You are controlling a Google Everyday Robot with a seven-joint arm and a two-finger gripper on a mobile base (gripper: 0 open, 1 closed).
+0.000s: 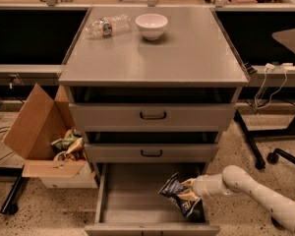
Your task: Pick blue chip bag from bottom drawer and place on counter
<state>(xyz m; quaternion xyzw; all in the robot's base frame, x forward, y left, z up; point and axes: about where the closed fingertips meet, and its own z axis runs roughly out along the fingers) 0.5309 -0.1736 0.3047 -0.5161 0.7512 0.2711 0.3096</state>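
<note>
The blue chip bag (177, 194) is a crinkled navy foil bag with pale patches, at the right side of the open bottom drawer (132, 200). My gripper (190, 189) comes in from the right on a white arm and is shut on the bag's right edge, holding it tilted just above the drawer floor. The counter (187, 53) is the flat grey cabinet top above the three drawers.
A white bowl (152, 25) sits at the counter's back centre and a clear plastic bottle lies at its back left. An open cardboard box (44, 146) with crumpled wrappers stands left of the cabinet. Chair legs and a caster (273, 157) are to the right.
</note>
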